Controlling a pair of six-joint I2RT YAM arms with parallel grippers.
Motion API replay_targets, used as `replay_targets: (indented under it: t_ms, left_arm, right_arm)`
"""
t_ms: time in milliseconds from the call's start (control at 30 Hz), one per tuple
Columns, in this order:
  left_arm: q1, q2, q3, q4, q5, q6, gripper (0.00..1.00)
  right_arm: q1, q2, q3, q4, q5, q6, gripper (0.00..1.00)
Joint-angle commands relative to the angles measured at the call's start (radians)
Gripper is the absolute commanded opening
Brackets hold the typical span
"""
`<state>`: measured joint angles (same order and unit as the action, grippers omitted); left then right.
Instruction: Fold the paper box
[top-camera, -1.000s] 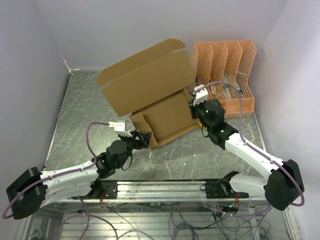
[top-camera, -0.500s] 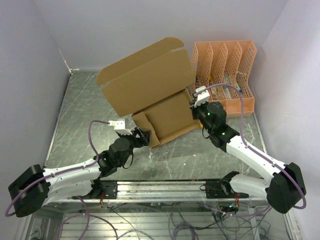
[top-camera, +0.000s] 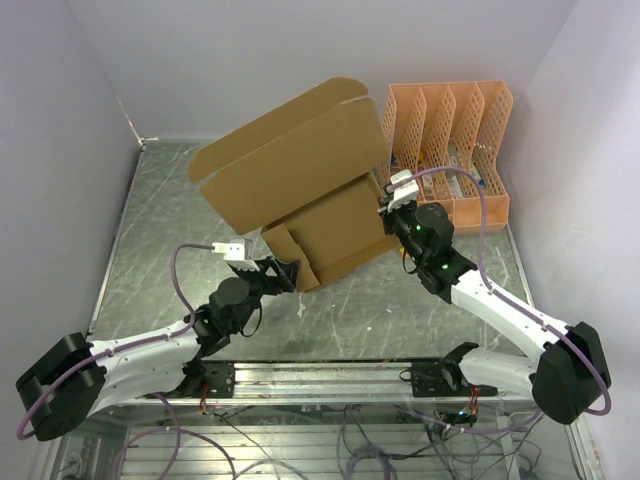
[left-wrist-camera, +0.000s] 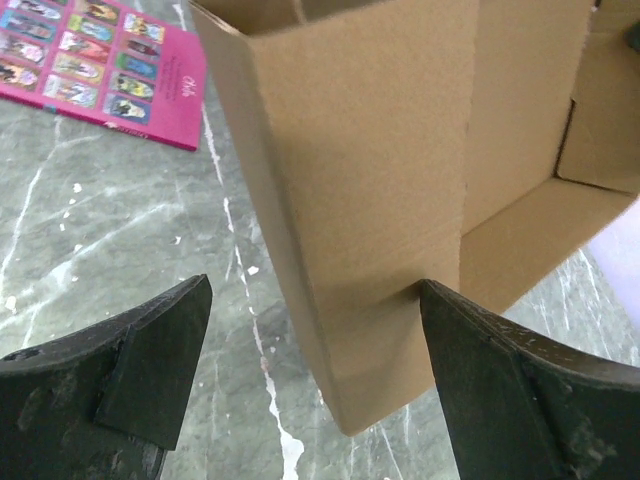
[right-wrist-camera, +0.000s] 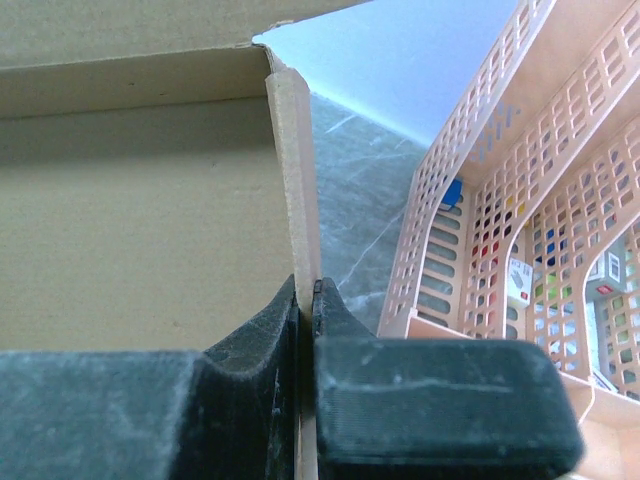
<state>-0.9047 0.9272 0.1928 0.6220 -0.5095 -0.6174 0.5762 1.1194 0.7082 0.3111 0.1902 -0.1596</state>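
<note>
Pale lilac walls close in a grey, marbled metal worktop (top-camera: 150, 230). The plain brown corrugated cardboard paper box (top-camera: 300, 190) is above its middle-back, just left of an orange lattice plastic file organizer (top-camera: 450, 130). The box is only half formed. Its shallow base is held tilted above the worktop and its broad lid panel is reared up, tilted toward the back left.

The right pincer (right-wrist-camera: 305, 290) is clenched on a thin upright edge of the box's right side wall, with both pads pressed flat against the card. The left pincer (left-wrist-camera: 310, 340) is released, its jaws gaping either side of an upright flap at the box's near-left corner. One fingertip (left-wrist-camera: 470, 340) looks to be touching or almost touching the flap, and the other is well apart from it.

The main risk appears to be the narrow hold on the right. Any sideways push from the left arm could swing the light box around that one pinched edge. The edge might then slip out or crease, or the box could be shoved against the organizer.

If the left jaws close off-centre, they may buckle the flap rather than fold it on its score. The raised lid looks unsupported and could flop down over the work.

A small pink printed card (left-wrist-camera: 100, 60) lies on the worktop near the flap, and a lowered box might land on it.
</note>
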Motion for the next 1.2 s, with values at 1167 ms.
replay_targets:
  t_ms: [1167]
  left_arm:
    - [0.270, 0.112, -0.040, 0.404, 0.615, -0.166, 0.94]
  right_arm:
    - [0.048, 0.103, -0.043, 0.199, 0.129, -0.098, 0.00]
